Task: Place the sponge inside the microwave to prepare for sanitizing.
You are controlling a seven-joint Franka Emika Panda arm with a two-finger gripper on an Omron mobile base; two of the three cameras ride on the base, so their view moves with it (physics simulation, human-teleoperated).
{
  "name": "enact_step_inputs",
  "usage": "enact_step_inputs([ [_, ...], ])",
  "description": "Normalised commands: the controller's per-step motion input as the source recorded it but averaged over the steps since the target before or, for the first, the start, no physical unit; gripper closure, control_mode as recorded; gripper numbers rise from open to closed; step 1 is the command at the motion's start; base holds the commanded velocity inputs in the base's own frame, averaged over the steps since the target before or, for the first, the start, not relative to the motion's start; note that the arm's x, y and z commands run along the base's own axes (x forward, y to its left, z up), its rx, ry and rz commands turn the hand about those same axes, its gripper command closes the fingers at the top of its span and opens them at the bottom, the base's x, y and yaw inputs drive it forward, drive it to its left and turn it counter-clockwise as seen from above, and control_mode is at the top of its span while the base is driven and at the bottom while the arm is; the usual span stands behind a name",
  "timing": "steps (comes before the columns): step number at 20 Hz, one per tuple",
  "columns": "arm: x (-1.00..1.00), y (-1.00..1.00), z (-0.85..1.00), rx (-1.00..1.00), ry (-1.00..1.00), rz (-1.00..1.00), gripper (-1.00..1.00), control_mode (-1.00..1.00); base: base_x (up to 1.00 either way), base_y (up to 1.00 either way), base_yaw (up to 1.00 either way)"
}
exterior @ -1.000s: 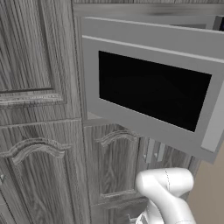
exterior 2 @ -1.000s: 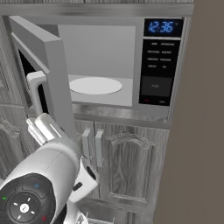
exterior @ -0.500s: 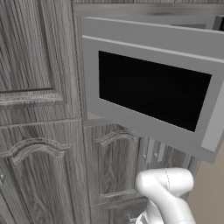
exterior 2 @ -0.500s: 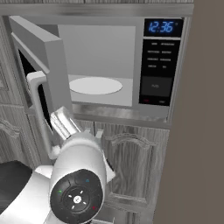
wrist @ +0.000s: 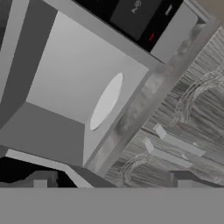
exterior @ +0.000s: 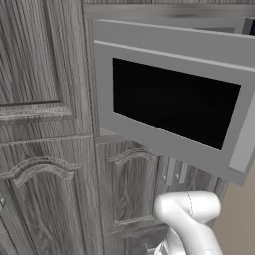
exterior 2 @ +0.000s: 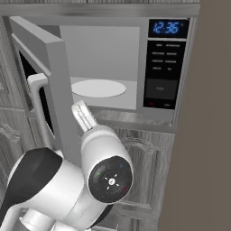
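Logging the microwave [exterior 2: 113, 67] first, as I see it from my station: grey box-shaped oven set among grey wood-grain cabinets, its door [exterior 2: 49, 85] swung wide open toward the left of the right base view. Cavity pale grey inside, with the white round plate [exterior 2: 98, 88] lying flat on its floor; I see nothing on the plate. Door, outer face: black window [exterior: 174, 102] in a grey frame, pale bar handle [exterior: 245, 139] at its free edge, as the left base view gives it. From the right base view the same handle [exterior 2: 38, 108] stands as a pale loop on the door's near edge. Black button panel [exterior 2: 166, 74] on the oven's right side, blue display [exterior 2: 168, 28] above it.

Sponge: I cannot place it from these pictures.

Gripper [wrist: 111, 181]: two dark finger tips stand at the bottom of the hand view, well apart, jaws spread wide with nothing between them. The hand camera is rolled, so the cavity [wrist: 83, 83] and plate [wrist: 106, 101] run slantwise across that view, with the panel [wrist: 131, 13] at the top.

Arm [exterior 2: 76, 180]: white, dark at the joints, rising in front of the open door in the right base view; its elbow [exterior: 189, 214] shows low in the left base view.

Surroundings: lower cabinet doors [exterior 2: 144, 167] under the oven, a pair of pale bar pulls [wrist: 175, 146] side by side on them; tall panelled cabinet door [exterior: 40, 124] to the left; brown wall [exterior 2: 207, 135] to the right.
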Motion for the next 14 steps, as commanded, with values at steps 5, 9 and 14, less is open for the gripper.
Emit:
enact_step_inputs([
  [5, 0.42, -0.03, -0.05, 0.04, 0.00, 0.00, -1.00, -1.00, 0.00, 0.00, 0.00],
  [9, 0.36, -0.15, -0.05, 0.08, 0.00, 0.01, -1.00, -1.00, 0.00, 0.00, 0.00],
  [14, 0.24, -0.12, -0.05, 0.13, 0.00, 0.02, -1.00, -1.00, 0.00, 0.00, 0.00],
])
